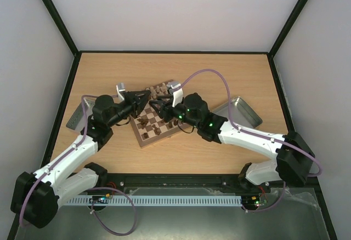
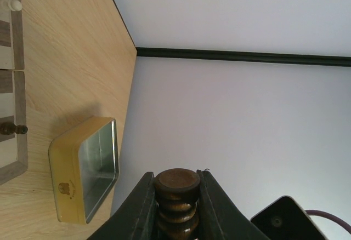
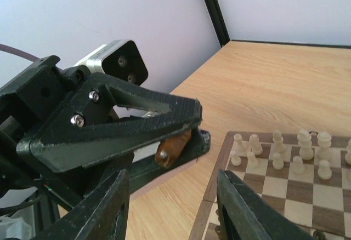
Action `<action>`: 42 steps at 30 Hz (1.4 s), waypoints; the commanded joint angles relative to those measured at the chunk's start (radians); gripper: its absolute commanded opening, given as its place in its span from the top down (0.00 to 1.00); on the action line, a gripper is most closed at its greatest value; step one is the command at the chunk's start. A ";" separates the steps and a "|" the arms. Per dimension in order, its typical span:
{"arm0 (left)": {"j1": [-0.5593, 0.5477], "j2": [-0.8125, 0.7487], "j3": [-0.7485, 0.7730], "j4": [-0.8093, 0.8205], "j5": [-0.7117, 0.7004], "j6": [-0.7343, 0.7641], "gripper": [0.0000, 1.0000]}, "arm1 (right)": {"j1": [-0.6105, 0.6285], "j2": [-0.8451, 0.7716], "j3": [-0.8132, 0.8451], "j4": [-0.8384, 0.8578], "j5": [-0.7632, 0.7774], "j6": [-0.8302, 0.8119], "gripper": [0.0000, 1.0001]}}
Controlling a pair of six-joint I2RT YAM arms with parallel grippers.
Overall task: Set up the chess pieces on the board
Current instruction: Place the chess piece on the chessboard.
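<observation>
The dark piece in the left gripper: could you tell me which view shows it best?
Left wrist: the dark piece sits close up, clamped in the left gripper. Right wrist shows only a small brown sliver; the top view hides it.

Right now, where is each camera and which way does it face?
Top external: above and behind, looking down on the board; left arm and right arm show.
Left wrist: on the left arm, turned sideways, facing the wall and a yellow tin; its left pincer clamps a dark piece.
Right wrist: low beside the board, facing the left pincer; its open right pincer frames the bottom.
Shared: both wrist views show that piece.
</observation>
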 commanded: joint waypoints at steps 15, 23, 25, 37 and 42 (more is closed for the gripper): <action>0.012 0.036 0.016 0.039 0.070 0.028 0.84 | 0.000 0.111 0.115 -0.048 0.022 -0.155 0.65; 0.014 0.040 0.024 0.057 0.101 0.035 0.84 | -0.001 0.121 0.127 -0.036 0.048 -0.187 0.66; 0.013 0.043 0.032 0.056 0.120 0.053 0.84 | 0.000 0.134 0.147 -0.039 0.070 -0.193 0.69; 0.015 0.031 0.041 0.027 0.183 0.141 0.79 | -0.001 0.125 0.150 -0.017 0.122 -0.185 0.90; 0.021 0.023 0.045 0.022 0.192 0.166 0.70 | 0.000 0.098 0.121 -0.005 0.123 -0.182 0.91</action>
